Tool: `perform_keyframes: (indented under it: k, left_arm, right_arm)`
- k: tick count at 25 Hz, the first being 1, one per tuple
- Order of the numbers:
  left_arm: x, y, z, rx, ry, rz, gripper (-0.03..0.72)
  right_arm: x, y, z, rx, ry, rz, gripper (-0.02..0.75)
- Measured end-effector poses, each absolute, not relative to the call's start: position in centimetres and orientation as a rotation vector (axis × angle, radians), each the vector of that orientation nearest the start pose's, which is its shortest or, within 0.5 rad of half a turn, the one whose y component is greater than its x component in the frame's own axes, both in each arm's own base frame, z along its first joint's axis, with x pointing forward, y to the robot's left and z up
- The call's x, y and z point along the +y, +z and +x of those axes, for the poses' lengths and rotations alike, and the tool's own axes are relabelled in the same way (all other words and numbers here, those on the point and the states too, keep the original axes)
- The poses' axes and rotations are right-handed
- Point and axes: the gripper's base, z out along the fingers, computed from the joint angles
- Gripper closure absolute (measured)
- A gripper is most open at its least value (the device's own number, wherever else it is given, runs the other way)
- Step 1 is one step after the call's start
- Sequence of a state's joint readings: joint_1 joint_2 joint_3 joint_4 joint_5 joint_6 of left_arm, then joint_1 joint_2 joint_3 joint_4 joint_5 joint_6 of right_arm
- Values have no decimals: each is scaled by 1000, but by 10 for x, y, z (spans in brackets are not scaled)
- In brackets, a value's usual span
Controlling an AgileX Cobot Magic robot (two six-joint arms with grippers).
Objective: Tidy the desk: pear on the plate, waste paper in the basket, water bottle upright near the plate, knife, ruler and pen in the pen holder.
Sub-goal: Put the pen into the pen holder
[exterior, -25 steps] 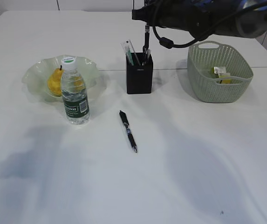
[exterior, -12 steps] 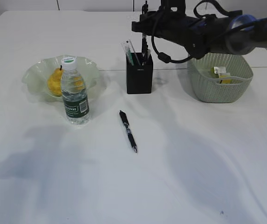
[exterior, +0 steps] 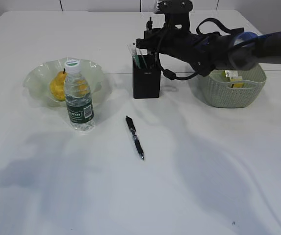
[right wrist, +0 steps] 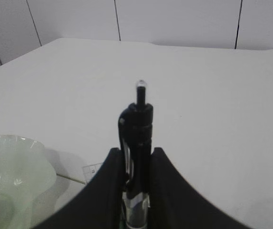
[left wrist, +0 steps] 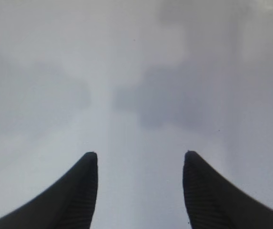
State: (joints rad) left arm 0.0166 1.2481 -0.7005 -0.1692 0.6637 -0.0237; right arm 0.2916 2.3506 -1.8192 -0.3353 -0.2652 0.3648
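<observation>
My right gripper (exterior: 149, 43) is shut on a black pen (right wrist: 137, 125), held upright with its lower end inside the black pen holder (exterior: 146, 81). The pen's lower end is hidden behind the holder's contents. A clear ruler (exterior: 134, 50) and a green-handled item, perhaps the knife, stick out of the holder. A second black pen (exterior: 135, 137) lies flat on the table in front of it. The pear (exterior: 57, 86) sits in the pale green plate (exterior: 36, 78), with the water bottle (exterior: 78, 97) upright beside it. My left gripper (left wrist: 140, 160) is open over bare table.
A green woven basket (exterior: 231, 88) at the right holds crumpled waste paper (exterior: 232, 76). The right arm stretches from the right edge across the basket's rim. The plate's rim (right wrist: 12, 160) shows low left in the right wrist view.
The right arm has come down with the pen, bringing it down into the pen holder. Nothing else has moved.
</observation>
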Motion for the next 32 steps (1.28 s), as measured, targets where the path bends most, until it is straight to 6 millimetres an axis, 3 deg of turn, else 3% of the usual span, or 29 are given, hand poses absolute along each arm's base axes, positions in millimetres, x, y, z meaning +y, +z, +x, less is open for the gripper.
perform_keyframes:
  k: [6,11,15,18,28,32]
  left_arm:
    - [-6,230,222,2679,-183,-202,286]
    - [-6,230,222,2677,-183,-202,286]
    - [-6,230,222,2678,-181,-200,286]
    - [-5,230,222,2678,-179,-199,286]
    - [-5,230,222,2679,-167,-189,286]
    - [-5,230,222,2675,-164,-187,286]
  right_arm:
    - [168,173,527,1784,325,-303,582]
    - [168,172,526,1782,310,-339,476]
    - [169,174,526,1783,329,-318,454]
    - [169,190,524,1769,353,-303,452]
    - [156,280,501,1770,312,-245,452]
    - [155,297,495,1744,305,-265,452]
